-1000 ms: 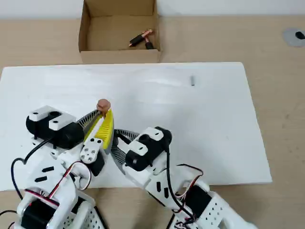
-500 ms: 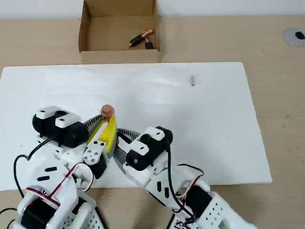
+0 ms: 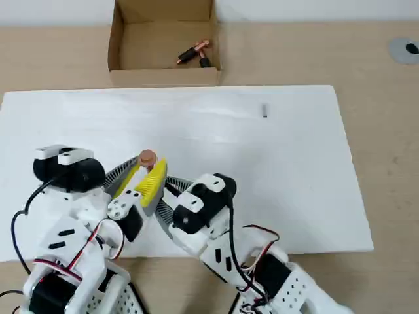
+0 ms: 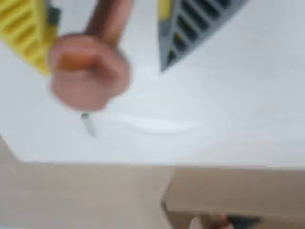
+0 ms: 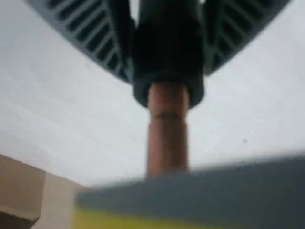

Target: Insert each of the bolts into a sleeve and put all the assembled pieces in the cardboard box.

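left tool (image 3: pixel 148 165) stands narrowly apart: yellow finger (image 3: pixel 154 182) and grey finger (image 3: pixel 121 171) sit either side of the copper bolt (image 3: pixel 146 157). in the left wrist view bare white shows between the bolt's shaft and the grey finger, so no squeeze on it. bolt head pokes out just past the two fingertips

right tool (image 5: pixel 167 67) is clamped tight on the black sleeve (image 5: pixel 167 38), a grey finger on each side of it. the bolt's shaft sticks out of the sleeve's open end, so its tip is inside; how deep, cannot tell. in the right wrist view the shaft runs from the sleeve and passes behind a finger of the left tool

in the high view the two tools meet over the near left part of the white sheet (image 3: pixel 275 170), right tool coming in from the right side. the sleeve is hidden there among the fingers. both arms stand at the sheet's near edge

white sheet lies on the wooden tabletop (image 3: pixel 386 131). cardboard box (image 3: pixel 118 46) stands on the tabletop just beyond the sheet's far edge, left of centre, well apart from both tools. inside it, near its right wall, lie assembled pieces (image 3: pixel 194 52), looks like two, black with copper ends, touching each other

small grey piece (image 3: pixel 264 111) on the far right part of the sheet, too small to tell what. grey disc (image 3: pixel 402 49) at the far right edge of the tabletop
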Available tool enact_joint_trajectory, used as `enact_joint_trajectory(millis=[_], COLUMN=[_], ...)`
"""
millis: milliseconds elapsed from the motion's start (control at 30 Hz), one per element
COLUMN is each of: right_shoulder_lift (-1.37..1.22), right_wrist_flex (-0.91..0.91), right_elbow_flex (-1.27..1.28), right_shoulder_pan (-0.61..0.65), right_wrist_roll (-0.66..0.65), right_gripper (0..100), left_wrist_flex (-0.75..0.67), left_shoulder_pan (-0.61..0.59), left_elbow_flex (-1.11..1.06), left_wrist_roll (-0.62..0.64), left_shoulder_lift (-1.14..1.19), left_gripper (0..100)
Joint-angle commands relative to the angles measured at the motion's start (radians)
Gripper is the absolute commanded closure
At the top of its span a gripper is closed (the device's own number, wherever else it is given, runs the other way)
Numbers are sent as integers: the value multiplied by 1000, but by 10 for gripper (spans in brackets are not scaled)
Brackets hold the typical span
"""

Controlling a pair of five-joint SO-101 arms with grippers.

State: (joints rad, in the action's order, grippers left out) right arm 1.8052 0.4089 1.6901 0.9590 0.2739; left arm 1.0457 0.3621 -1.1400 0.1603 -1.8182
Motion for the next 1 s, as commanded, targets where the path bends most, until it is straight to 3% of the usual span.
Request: enact_joint_trajectory(millis=[0,267,400,467,600,800,967], right_shoulder_lift=[105,105,105,107,110,105,35], right_wrist_flex=[-2,6,29,25,8,-143,-206], right_elbow_flex=[-2,-2,-2,-2,-21,-108,-200], right_shoulder_pan=[-19,-19,-47,-93,-183,-239,-252], right_wrist_roll=[6,6,6,5,2,-94,-195], right_gripper=[899,903,992,988,989,989,989], left_wrist_flex=[9,94,157,178,175,227,338], left_shoulder_pan=[-23,-14,-21,-43,-203,-485,-574], left_elbow_flex=[51,150,282,387,523,505,457], left_wrist_roll=[9,9,9,5,-41,-158,-163], left_shoulder_lift=[-4,-2,-1,1,10,18,18], left_gripper=[811,811,810,811,814,815,815])
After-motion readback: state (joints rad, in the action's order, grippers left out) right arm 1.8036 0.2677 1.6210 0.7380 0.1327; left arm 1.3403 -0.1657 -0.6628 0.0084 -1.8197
